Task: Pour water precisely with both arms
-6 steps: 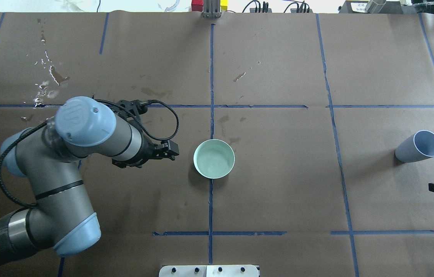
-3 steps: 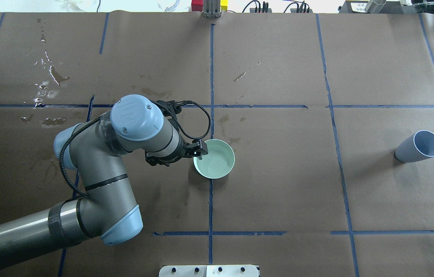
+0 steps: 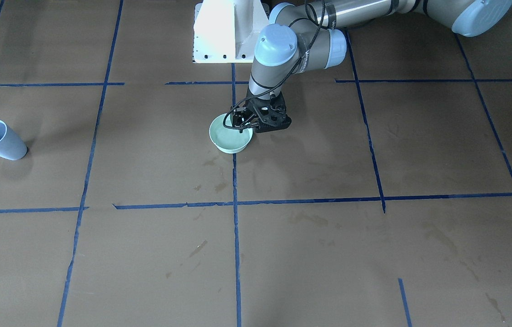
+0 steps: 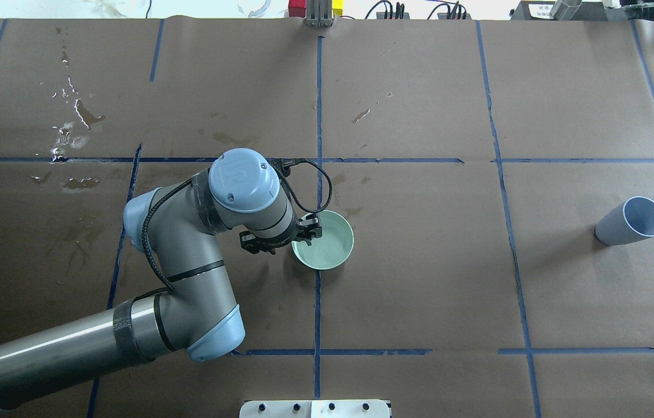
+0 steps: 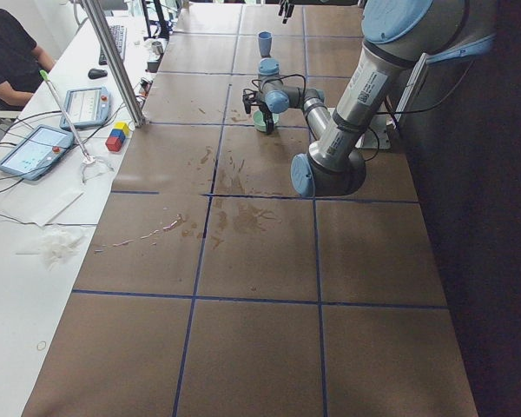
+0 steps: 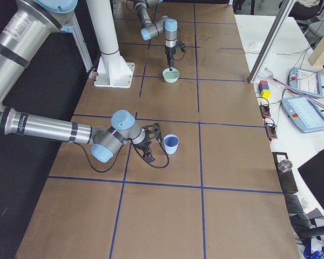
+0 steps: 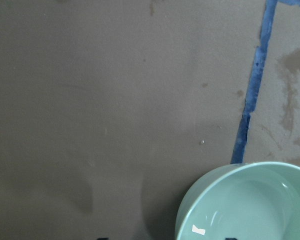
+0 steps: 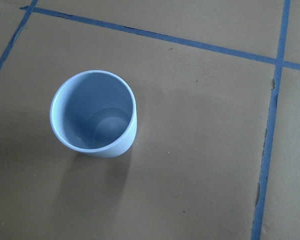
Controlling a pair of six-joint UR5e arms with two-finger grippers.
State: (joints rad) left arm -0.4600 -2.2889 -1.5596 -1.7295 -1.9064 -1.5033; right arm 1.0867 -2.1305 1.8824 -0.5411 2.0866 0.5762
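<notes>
Overhead exterior shows the left tool [image 4: 310, 227] hanging at the rim of the mint-green bowl [image 4: 332, 249], on the bowl's robot-left side. Its jaws are released and apart, one fingertip outside the rim and one inside. Water [image 7: 250, 210] shows as a faint sheen within the bowl. A blue-grey cup [image 4: 631, 222] stands upright on the counter [image 4: 419, 290], well off to the bowl's robot-right. The right tool [image 6: 153, 141] is out there too, and it is released.
</notes>
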